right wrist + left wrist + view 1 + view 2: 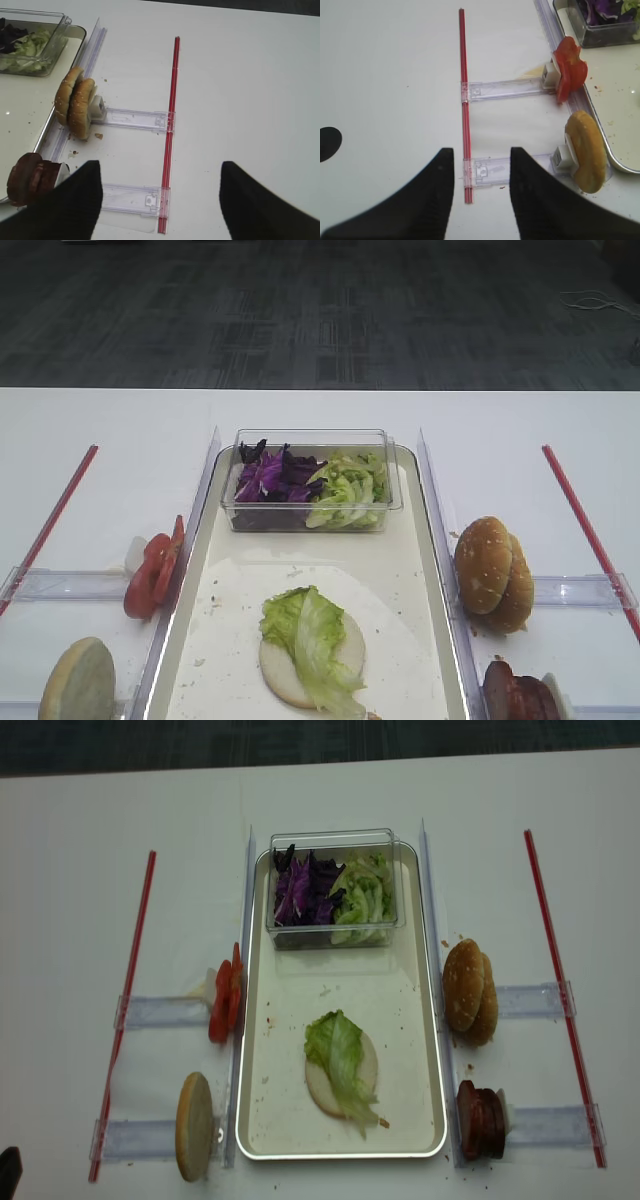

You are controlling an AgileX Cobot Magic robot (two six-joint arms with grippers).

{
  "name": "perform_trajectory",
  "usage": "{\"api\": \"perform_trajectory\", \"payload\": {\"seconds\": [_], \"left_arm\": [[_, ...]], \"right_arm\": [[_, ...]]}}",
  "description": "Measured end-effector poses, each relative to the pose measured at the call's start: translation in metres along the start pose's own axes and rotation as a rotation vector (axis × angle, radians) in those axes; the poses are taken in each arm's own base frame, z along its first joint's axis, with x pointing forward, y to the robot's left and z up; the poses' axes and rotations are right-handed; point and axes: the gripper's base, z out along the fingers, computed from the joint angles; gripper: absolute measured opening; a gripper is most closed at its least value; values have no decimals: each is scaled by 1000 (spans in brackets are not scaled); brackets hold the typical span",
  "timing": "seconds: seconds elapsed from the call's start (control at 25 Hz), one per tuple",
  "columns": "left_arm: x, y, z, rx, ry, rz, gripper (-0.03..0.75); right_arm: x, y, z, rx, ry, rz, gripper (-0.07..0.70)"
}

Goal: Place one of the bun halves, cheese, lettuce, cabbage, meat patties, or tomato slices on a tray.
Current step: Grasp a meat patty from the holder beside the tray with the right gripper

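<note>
1. Exterior high view: the tray (432, 570), long with a silvery raised rim and cream floor, lay on the white table (110, 430). On its bare floor sat a pale flat bun half (285, 670) under a crinkled leaf of lettuce (312, 635). A clear plastic tub (310, 480) at the far end held dark purple cabbage (270, 475) beside more green leaves. Grey carpet lay beyond the table. Neither of my grippers appeared here.

2. Right wrist view: my right gripper (157, 200) hung over bare table, fingers spread wide and empty. Two sesame-seeded domed buns (75, 105) stood on edge in a clear holder just beside the tray; reddish-brown meat patties (27, 177) stood nearer, by my left finger.

3. Left wrist view: my left gripper (481, 192) hung over a red strip (465, 115), fingers apart, holding nothing. Bright red tomato slices (570, 72) and a golden bun (587, 150) stood upright in clear holders.

4. Exterior high (realsense) view: holders flanked the tray on both sides, tomatoes left, patties right.
</note>
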Motion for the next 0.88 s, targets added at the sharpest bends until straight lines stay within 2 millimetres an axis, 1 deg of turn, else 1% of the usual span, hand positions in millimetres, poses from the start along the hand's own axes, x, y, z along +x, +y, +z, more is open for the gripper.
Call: {"api": "perform_trajectory", "payload": {"seconds": [0.08, 0.4, 0.56, 0.72, 0.88], "left_arm": [[0, 0, 0, 0, 0, 0, 284], [0, 0, 0, 0, 0, 0, 284], [0, 0, 0, 0, 0, 0, 284], [0, 0, 0, 0, 0, 0, 284], [0, 0, 0, 0, 0, 0, 284]], "right_arm": [[0, 0, 0, 0, 0, 0, 487], [0, 0, 0, 0, 0, 0, 478], [0, 0, -1, -1, 18, 0, 457], [-8, 0, -3, -3, 104, 0, 443], [-25, -1, -5, -6, 197, 35, 443]]}}
